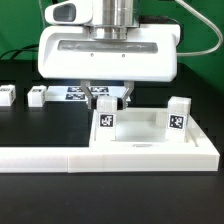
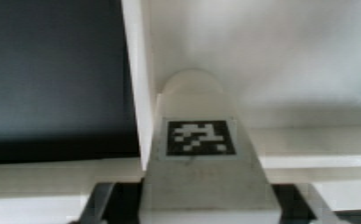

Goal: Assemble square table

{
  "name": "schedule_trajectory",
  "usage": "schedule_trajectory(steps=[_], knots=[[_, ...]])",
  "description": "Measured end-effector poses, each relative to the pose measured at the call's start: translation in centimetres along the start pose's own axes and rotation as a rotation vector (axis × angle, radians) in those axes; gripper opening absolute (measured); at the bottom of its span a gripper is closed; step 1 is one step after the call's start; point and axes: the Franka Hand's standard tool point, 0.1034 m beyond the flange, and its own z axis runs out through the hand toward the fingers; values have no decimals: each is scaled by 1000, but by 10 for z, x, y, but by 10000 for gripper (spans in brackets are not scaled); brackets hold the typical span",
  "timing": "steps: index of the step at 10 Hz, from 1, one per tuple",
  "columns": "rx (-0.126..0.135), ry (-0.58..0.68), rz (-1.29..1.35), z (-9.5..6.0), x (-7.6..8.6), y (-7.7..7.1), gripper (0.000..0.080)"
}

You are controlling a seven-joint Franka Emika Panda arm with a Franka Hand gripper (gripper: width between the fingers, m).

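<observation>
The white square slab lies with its rim up just behind the barrier. Two white tagged legs stand on it: one at its corner on the exterior view's left, one on the exterior view's right. My gripper hangs straight over the first of these. In the wrist view that leg fills the space between my dark fingers, so the gripper is shut on it, over the slab. Two loose legs lie far off on the exterior view's left.
The long white L-shaped barrier runs along the front, right against the slab. The marker board lies behind the gripper. The black table shows on the exterior view's left, and in the wrist view.
</observation>
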Motion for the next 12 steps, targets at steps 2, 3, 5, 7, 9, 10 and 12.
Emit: schedule_trajectory(steps=[2, 3, 5, 7, 9, 10, 12], knots=[[1, 2, 144, 0, 0, 1, 290], [4, 5, 226, 0, 0, 4, 290], [7, 7, 440, 0, 0, 1, 290], [11, -4, 668, -1, 0, 1, 291], [9, -15, 866, -1, -1, -2, 291], [7, -15, 955, -1, -1, -2, 291], [4, -15, 1134, 0, -1, -3, 292]])
